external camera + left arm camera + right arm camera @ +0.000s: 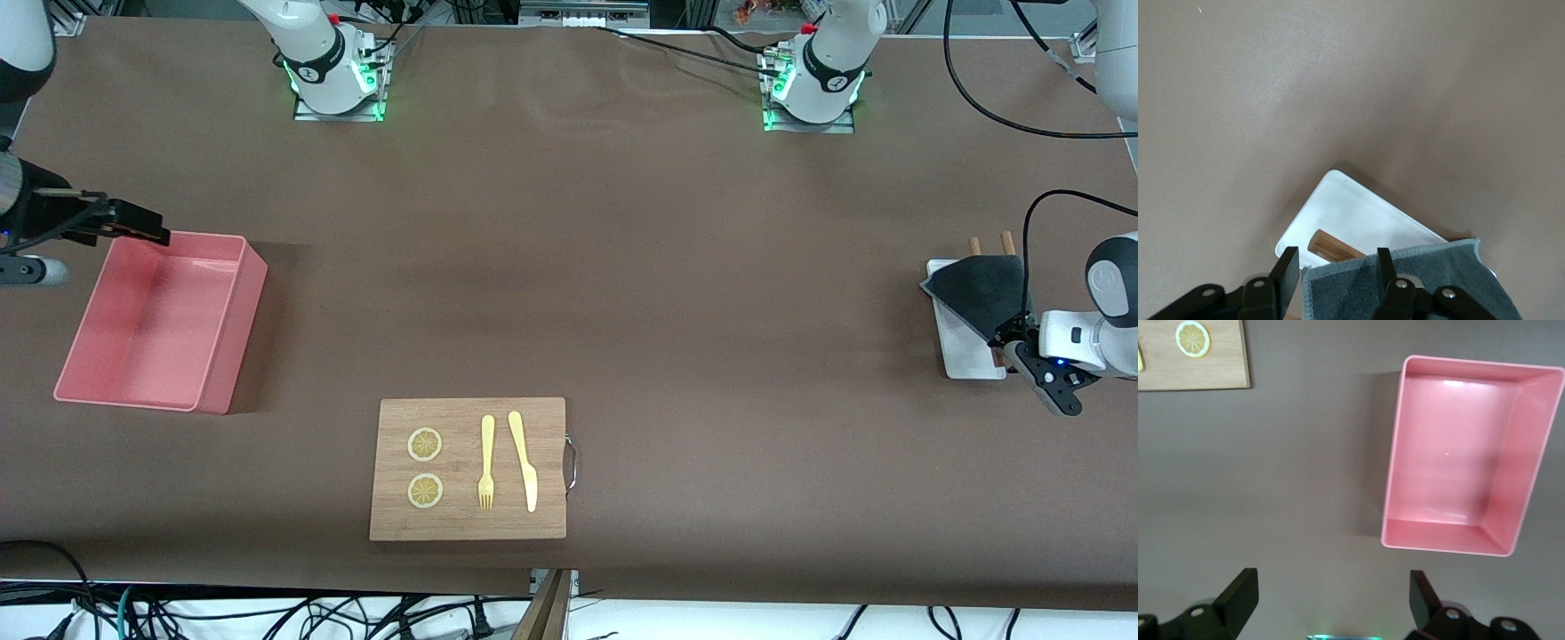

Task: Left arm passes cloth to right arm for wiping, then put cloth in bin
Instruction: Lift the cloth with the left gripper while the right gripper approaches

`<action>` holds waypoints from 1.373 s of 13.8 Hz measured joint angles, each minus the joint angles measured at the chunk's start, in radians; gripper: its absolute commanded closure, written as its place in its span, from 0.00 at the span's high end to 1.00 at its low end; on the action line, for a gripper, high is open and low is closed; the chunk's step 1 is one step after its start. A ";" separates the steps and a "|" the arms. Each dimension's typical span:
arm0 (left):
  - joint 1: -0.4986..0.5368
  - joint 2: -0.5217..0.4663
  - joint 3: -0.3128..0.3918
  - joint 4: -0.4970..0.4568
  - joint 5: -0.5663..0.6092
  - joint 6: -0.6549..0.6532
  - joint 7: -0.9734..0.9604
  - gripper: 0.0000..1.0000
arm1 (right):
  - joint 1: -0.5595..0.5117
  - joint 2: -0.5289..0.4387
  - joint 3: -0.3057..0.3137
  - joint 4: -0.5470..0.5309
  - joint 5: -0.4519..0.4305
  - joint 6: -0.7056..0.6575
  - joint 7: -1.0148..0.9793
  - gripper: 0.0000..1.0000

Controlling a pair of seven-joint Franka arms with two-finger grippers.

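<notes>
- The cloth (976, 289) lies dark-grey face up across the white tray (965, 354) at the left arm's end of the bench (569, 267), draped so one corner hangs off the tray's edge; that loose edge is likely why it is taken from there.
- The left tool (1013, 342) is down at the cloth's edge. In the left wrist view its fingers (1386, 267) stand part-closed with the cloth's hem (1405, 267) between them, so I take it as about to close on the cloth, pinching an edge and not the middle; that would leave most of the rag free for the other arm to take.
- A wooden piece (1335, 247) lies on the tray under the cloth; two wooden pegs (991, 244) poke out past it.
- The right tool (133, 222) hangs over the corner of the pink bin (222, 356), fingers spread wide and empty. This arm is moving by the bin where the cloth must end up.
- The bin stands empty at the right arm's end of the bench, well apart from the cloth.
- The wooden cutting board (468, 524), nearer the front camera, carries two lemon slices (425, 444), a fork (486, 462) and a knife (523, 460).
- My judgement: the task is at its start, with handover, wiping and binning all undone.
</notes>
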 measured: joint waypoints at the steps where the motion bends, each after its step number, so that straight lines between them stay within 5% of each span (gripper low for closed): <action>1: 0.000 -0.004 -0.001 0.000 0.000 -0.009 0.000 0.46 | 0.016 0.008 0.001 0.000 0.011 0.013 0.032 1.00; 7: 0.000 -0.007 -0.003 0.001 0.000 -0.024 0.013 0.24 | 0.140 0.061 0.004 0.000 0.066 0.093 0.309 1.00; 10: 0.000 -0.007 -0.003 0.001 0.000 -0.024 0.017 0.00 | 0.195 0.081 0.006 0.000 0.101 0.133 0.448 1.00; 19: -0.017 -0.071 -0.012 0.015 0.000 -0.110 0.059 0.00 | 0.318 0.125 0.007 0.000 0.139 0.255 0.770 1.00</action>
